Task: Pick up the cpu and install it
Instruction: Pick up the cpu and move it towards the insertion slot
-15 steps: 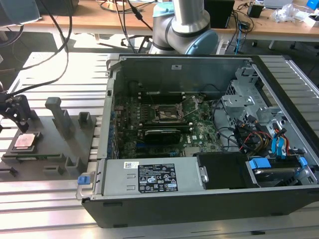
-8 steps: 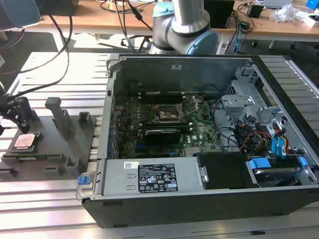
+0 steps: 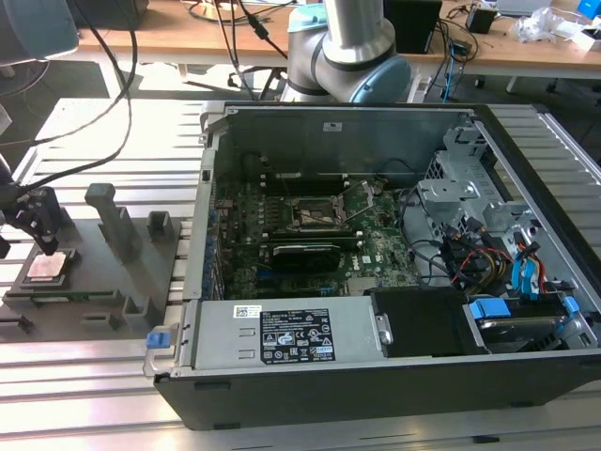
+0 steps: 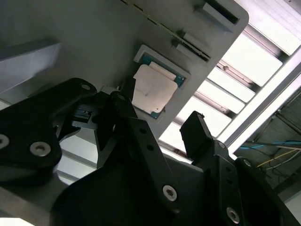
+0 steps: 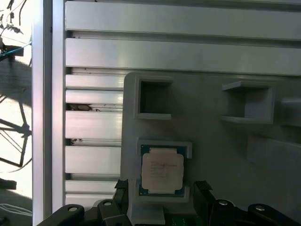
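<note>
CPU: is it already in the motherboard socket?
No, in the first wrist view the cpu lies in its recess on the grey holder plate, with the open gripper close over it.

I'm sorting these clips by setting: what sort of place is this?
Probably a robotics lab: an open computer case lies on a slotted aluminium table, a grey fixture holds the cpu, and cable-strewn desks stand behind.

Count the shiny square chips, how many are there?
1. The small flat square chip with a pale metal top lies in a pocket of the grey tray, under the open black claw.
</note>
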`<action>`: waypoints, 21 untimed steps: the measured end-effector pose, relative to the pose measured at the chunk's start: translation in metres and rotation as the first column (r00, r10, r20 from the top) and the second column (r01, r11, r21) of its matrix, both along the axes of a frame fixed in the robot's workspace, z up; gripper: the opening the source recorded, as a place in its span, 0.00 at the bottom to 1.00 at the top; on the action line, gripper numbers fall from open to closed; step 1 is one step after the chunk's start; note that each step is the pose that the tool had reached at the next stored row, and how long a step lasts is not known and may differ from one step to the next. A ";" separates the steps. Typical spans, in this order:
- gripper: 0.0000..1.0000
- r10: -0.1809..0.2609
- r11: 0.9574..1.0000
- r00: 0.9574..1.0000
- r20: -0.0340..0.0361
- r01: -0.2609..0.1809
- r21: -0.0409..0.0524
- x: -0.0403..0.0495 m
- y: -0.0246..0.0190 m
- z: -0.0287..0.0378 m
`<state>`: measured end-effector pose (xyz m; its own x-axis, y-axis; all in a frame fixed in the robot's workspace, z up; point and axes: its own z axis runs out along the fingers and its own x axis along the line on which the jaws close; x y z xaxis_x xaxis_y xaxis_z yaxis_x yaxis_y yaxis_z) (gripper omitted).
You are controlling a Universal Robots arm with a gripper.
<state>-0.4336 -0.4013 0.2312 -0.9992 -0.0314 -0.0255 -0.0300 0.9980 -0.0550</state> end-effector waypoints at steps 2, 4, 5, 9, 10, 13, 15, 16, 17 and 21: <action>0.66 0.000 1.000 1.000 0.000 0.000 0.000 0.0000 0.0000 -0.0014; 0.66 0.000 1.000 1.000 0.000 0.000 0.000 0.0000 -0.0001 -0.0046; 0.66 0.000 1.000 1.000 0.000 0.000 0.000 0.0000 -0.0001 -0.0060; 0.66 0.000 1.000 1.000 0.000 0.000 0.002 0.0001 -0.0012 -0.0105; 0.66 0.000 1.000 1.000 0.000 0.000 0.006 0.0000 -0.0022 -0.0114; 0.66 0.000 1.000 1.000 0.000 0.000 0.008 0.0005 -0.0039 -0.0129; 0.66 0.001 1.000 1.000 0.000 -0.001 0.007 0.0021 -0.0041 -0.0140; 0.66 0.001 1.000 1.000 0.000 -0.001 0.008 0.0039 -0.0041 -0.0155; 0.66 0.001 1.000 1.000 0.000 -0.001 0.008 0.0052 -0.0041 -0.0166; 0.66 0.001 1.000 1.000 0.000 -0.001 0.007 0.0074 -0.0040 -0.0254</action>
